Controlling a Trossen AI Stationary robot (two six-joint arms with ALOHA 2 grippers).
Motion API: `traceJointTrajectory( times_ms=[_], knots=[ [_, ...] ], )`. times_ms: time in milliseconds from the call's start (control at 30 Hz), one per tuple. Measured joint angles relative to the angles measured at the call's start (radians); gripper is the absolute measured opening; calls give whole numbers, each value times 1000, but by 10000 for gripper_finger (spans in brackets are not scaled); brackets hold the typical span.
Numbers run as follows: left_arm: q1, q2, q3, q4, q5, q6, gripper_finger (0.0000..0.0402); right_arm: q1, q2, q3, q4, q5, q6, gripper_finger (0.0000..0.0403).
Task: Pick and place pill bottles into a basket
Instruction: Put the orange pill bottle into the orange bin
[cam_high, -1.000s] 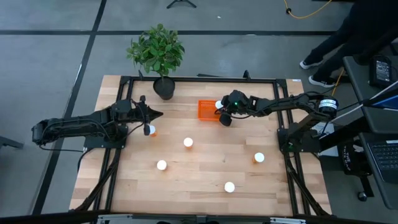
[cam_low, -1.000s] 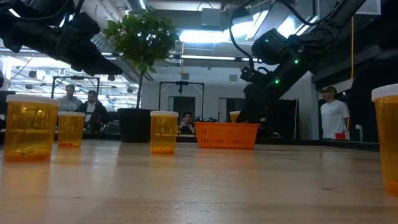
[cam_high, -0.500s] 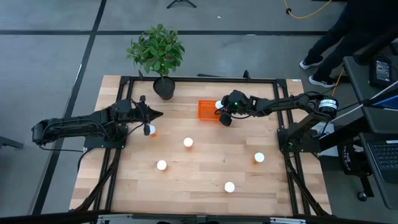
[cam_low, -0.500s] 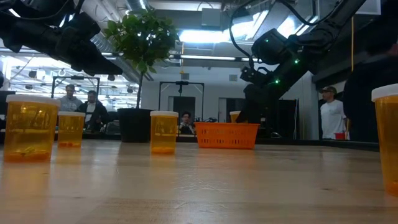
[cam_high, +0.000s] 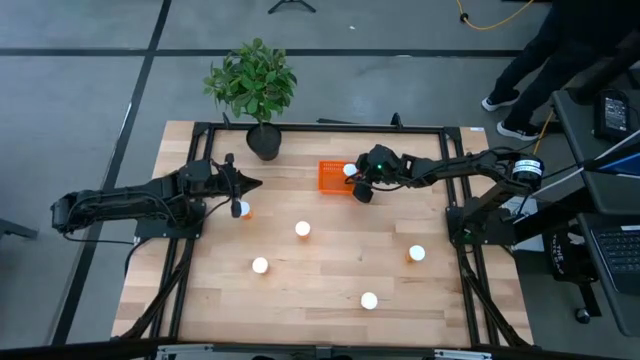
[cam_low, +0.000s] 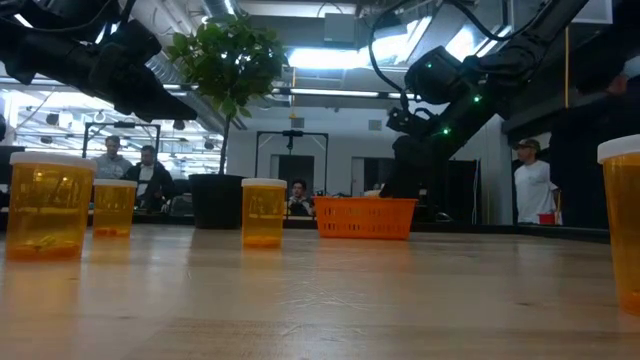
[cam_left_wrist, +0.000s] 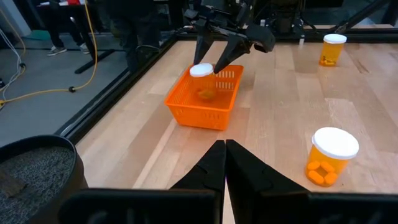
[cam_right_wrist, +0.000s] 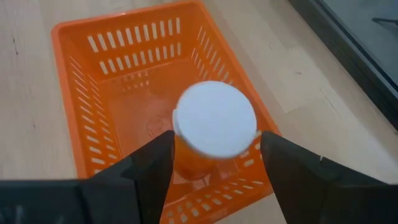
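The basket (cam_high: 335, 177) sat at the table's (cam_high: 330, 270) far middle, right of the plant pot (cam_high: 264, 141). One pill bottle (cam_right_wrist: 213, 127) stood inside it, between the right gripper's (cam_high: 352, 180) fingers. Five bottles stood on the table: one (cam_high: 243, 209) under the left gripper (cam_high: 240, 184), the others nearer.

A light wooden table (cam_high: 320, 265) stands on a grey concrete floor (cam_high: 80, 90) crossed by dark lines, with a leafy potted plant (cam_high: 253, 85) at its far edge. Beyond it, the room has bright ceiling lights (cam_low: 335, 57). Several people (cam_low: 150, 172) sit or stand (cam_low: 537, 185) in the background.
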Motion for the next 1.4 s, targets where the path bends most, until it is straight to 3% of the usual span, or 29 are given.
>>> traceJointTrajectory(
  times_ms=[467, 833, 1033, 1200, 1400],
  knots=[
    [0, 0, 0, 0, 0, -23, 6, 0, -15, 3, -19, 43, -25, 245],
    [0, 0, 0, 0, 0, -17, 6, 0, -118, 9, -112, 18, -14, 245],
    [0, 0, 0, 0, 0, -2, 6, 19, -198, 5, -85, -62, -51, 243],
    [0, 0, 0, 15, 0, 43, 6, 29, -312, -3, -57, -91, -86, 208],
    [0, 0, 0, 14, 0, 45, 6, 31, -412, -61, -32, -108, -91, 129]
  ],
)
